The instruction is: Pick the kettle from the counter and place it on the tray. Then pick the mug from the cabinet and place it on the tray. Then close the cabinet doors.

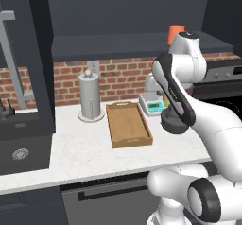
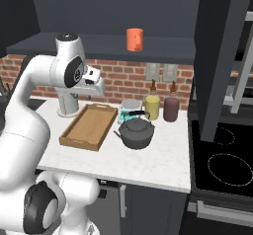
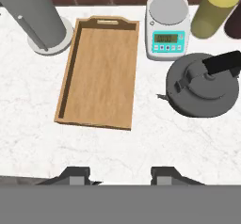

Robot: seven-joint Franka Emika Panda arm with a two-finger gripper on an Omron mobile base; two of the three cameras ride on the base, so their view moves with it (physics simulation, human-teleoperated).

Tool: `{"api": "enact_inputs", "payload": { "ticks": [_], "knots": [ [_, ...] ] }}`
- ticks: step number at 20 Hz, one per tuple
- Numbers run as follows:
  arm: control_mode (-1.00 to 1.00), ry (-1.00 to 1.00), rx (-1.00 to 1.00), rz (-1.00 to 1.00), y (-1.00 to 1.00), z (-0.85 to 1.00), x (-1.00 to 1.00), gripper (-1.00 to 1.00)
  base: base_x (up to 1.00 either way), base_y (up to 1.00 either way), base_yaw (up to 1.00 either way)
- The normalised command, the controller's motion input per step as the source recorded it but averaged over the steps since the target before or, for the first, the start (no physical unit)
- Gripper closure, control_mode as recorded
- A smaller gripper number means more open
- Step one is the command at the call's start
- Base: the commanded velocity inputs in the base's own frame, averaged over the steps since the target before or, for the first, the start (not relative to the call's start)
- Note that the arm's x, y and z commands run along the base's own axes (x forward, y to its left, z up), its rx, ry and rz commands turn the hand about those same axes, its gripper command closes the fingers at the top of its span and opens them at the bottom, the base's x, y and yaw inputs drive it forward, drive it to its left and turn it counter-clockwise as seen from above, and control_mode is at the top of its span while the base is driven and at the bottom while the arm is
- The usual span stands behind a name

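left base view: the wooden tray (image 1: pixel 128 124) lies bare on the white marble counter (image 1: pixel 85 148), its long side running away from the robot. just to its left stands the grey paper-towel cylinder (image 1: pixel 89 96) on a round base. just beyond the tray's far right corner is the white-and-teal kitchen scale (image 1: pixel 152 105). the dark grey kettle (image 1: pixel 173 123) sits on the counter to the right of the tray, mostly hidden behind the white arm. the orange-red mug (image 1: pixel 175 33) stands on the shelf of the open navy cabinet (image 1: pixel 108 44), and one cabinet door (image 1: pixel 35 58) hangs open at the left

right base view: the kettle (image 2: pixel 136 133) sits on the counter (image 2: pixel 148 162) just right of the tray (image 2: pixel 88 126), apart from it, with its spout pointing toward the tray. behind it are the scale (image 2: pixel 129 107), a yellow-green bottle (image 2: pixel 152 105) and a dark maroon bottle (image 2: pixel 172 107) near the brick wall. the mug (image 2: pixel 134 39) stands on the cabinet shelf above. another open door (image 2: pixel 220 56) is at the right, over the black stovetop (image 2: pixel 222 160)

hand view: looking straight down, the claw (image 3: pixel 120 176) hovers above bare counter (image 3: pixel 141 148) on the near side of the tray (image 3: pixel 99 72). its two fingertips (image 3: pixel 74 175) stand parted with nothing between them. the kettle (image 3: pixel 202 89) lies toward the upper right, black handle across its lid, with the scale (image 3: pixel 168 28) beyond it
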Motion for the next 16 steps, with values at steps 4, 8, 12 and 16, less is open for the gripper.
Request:
{"api": "enact_inputs", "payload": {
  "ticks": [4,8,12,16],
  "knots": [
    [-1.00,-0.01,0.00,0.00,-0.03,-0.02,-0.16,-1.00,0.00,0.00,0.00],
    [-1.00,-0.05,0.00,-0.04,-0.17,-0.08,-0.34,-1.00,0.00,0.00,0.00],
    [-1.00,-0.03,0.00,-0.24,-0.34,-0.08,-0.29,-1.00,0.00,0.00,0.00],
    [-1.00,0.00,0.00,-0.37,-0.49,-0.11,-0.16,-1.00,0.00,0.00,0.00]
  ]
}}
